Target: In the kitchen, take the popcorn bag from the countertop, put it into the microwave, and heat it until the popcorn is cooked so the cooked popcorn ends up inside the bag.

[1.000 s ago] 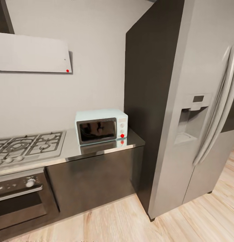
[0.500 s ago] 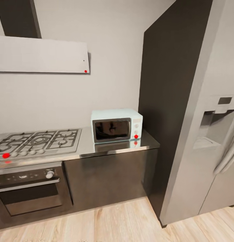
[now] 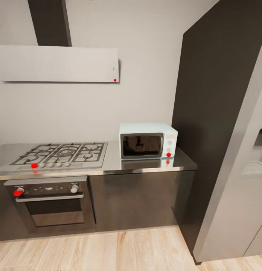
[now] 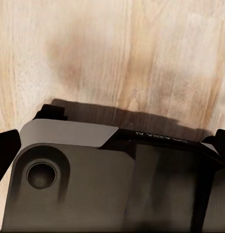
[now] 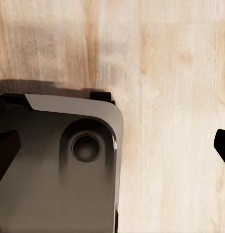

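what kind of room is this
A home kitchen, by the look of it. A gas hob is set into a grey metal countertop, with a built-in oven below it, and a small mint-blue microwave stands on the countertop beside a tall fridge.

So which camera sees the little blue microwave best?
The head view: the microwave sits whole on the countertop, door shut, facing the camera. Both wrist views look down at the wooden floor and the robot's own base instead.
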